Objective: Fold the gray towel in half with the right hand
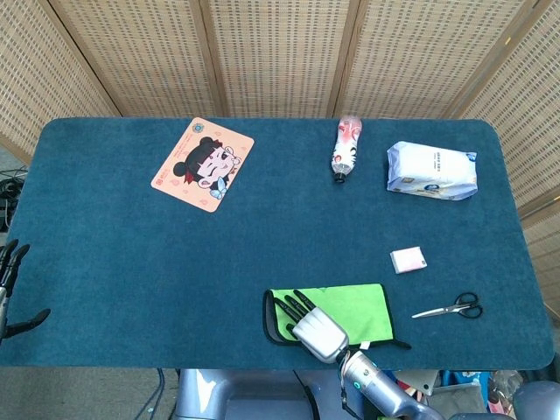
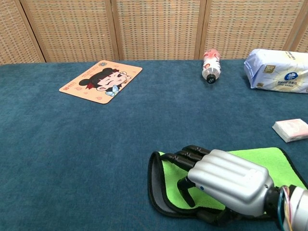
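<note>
The towel [image 1: 354, 305] lies near the table's front edge, its bright green face [image 2: 272, 160] up, with a gray layer and black hem showing along its left side [image 2: 156, 185]. My right hand [image 1: 314, 327] lies over the towel's near-left part, fingers stretched toward the far left and nothing held. In the chest view the same right hand [image 2: 226, 180] covers the towel's front middle, with its thumb pointing down at the cloth. My left hand [image 1: 10, 284] hangs off the table's left edge, fingers apart and empty.
A cartoon mouse pad [image 1: 202, 164] lies at the far left. A bottle [image 1: 346, 149] lies on its side at the back, with a white pack [image 1: 432, 171] to its right. A small white pad [image 1: 409, 260] and scissors [image 1: 451, 308] sit right of the towel.
</note>
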You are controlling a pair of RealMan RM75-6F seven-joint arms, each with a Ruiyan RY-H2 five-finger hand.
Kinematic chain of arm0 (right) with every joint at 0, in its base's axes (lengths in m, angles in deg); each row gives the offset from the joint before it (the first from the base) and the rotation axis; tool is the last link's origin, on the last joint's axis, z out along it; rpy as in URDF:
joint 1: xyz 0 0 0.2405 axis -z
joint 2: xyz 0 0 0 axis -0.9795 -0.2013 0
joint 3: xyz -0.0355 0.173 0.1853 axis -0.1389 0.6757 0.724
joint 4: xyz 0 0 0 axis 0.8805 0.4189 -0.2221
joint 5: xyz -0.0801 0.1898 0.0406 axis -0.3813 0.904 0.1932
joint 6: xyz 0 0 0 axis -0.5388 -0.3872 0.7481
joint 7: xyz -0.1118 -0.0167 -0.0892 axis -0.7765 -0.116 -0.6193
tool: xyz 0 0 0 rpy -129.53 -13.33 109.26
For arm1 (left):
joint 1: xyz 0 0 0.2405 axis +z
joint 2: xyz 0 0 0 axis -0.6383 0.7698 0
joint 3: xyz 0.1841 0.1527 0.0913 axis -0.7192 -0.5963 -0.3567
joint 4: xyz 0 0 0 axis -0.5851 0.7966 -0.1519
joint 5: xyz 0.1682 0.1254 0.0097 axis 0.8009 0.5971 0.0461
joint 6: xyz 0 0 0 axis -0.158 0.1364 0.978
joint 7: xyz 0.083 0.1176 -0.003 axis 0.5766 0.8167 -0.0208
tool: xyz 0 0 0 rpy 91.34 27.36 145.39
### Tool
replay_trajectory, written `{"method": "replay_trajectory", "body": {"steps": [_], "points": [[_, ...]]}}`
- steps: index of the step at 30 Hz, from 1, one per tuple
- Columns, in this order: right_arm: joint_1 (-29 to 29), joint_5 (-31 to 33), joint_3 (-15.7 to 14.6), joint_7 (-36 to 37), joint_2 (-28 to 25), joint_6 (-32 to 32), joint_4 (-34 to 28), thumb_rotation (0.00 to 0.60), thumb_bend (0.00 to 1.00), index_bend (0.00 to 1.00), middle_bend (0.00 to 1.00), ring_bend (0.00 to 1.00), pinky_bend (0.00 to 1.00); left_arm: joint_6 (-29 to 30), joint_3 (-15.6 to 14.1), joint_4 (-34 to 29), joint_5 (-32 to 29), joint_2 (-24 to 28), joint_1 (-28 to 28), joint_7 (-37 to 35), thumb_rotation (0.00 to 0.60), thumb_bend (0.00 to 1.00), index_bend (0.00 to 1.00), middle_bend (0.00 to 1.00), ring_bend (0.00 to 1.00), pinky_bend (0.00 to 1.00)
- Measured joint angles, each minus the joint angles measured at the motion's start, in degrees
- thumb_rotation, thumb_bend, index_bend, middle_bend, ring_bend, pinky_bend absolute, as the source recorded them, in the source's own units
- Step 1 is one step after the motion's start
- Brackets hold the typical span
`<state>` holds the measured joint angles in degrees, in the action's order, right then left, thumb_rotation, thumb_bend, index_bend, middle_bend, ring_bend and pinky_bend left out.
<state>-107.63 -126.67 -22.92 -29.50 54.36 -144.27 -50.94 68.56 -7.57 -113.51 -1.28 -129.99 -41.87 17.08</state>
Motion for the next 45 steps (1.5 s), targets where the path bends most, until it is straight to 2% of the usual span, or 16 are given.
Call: {"method": "replay_trajectory", "body": {"steps": [17, 19, 22, 24, 26, 35, 41, 45], "points": [[-0.2, -1.8, -1.4, 0.3, -0.7, 0.2, -2.5, 0.6, 0.44, 0.54, 0.0, 0.0, 0.0, 0.0, 0.0, -0.1, -0.1, 0.1, 0.0, 0.0, 0.6, 0.17, 0.0, 0.0, 0.0, 0.0], [-0.2, -1.7, -1.4, 0.1, -0.7, 0.3, -2.5, 0.6, 0.42, 0.45, 0.0, 0.0, 0.0, 0.0, 0.0, -0.1, -0.1, 0.1, 0.0, -0.1, 0.6, 0.17, 0.0, 0.0, 0.0, 0.0], [-0.3, -1.7, -1.4, 0.1, -1.0, 0.5, -2.7, 0.6, 0.21, 0.09, 0.0, 0.0, 0.0, 0.0, 0.1, -0.1, -0.1, 0.1, 0.0, -0.2, 0.6, 0.17, 0.0, 0.0, 0.0, 0.0], [-0.4, -1.9, -1.6, 0.5, -1.4, 0.6, -3.2, 0.6, 0.12, 0.0, 0.0, 0.0, 0.0, 0.0, 0.1, 0.0, -0.1, 0.2, 0.0, -0.2, 0.6, 0.17, 0.0, 0.0, 0.0, 0.0], [-0.5, -2.1, -1.8, 1.2, -1.9, 0.7, -3.8, 0.6, 0.09, 0.0, 0.0, 0.0, 0.0, 0.0, 0.1, 0.0, -0.1, 0.1, 0.0, -0.3, 0.6, 0.17, 0.0, 0.0, 0.0, 0.0], [-0.7, -3.8, -0.8, 3.1, -5.4, -1.6, -7.5, 0.6, 0.1, 0.0, 0.0, 0.0, 0.0, 0.3, 0.1, -0.1, -0.1, 0.1, 0.1, -0.3, 0.6, 0.17, 0.0, 0.0, 0.0, 0.0], [-0.8, -5.0, 1.6, 4.9, -11.3, -5.4, -9.5, 0.6, 0.1, 0.0, 0.0, 0.0, 0.0, 0.3, 0.0, -0.1, 0.1, 0.1, 0.1, -0.2, 0.6, 0.17, 0.0, 0.0, 0.0, 0.0], [-0.3, -5.6, 3.3, 8.3, -15.8, -9.5, -7.3, 0.6, 0.1, 0.0, 0.0, 0.0, 0.0, 0.2, -0.1, 0.0, 0.3, -0.1, 0.1, 0.1, 0.6, 0.17, 0.0, 0.0, 0.0, 0.0]]}}
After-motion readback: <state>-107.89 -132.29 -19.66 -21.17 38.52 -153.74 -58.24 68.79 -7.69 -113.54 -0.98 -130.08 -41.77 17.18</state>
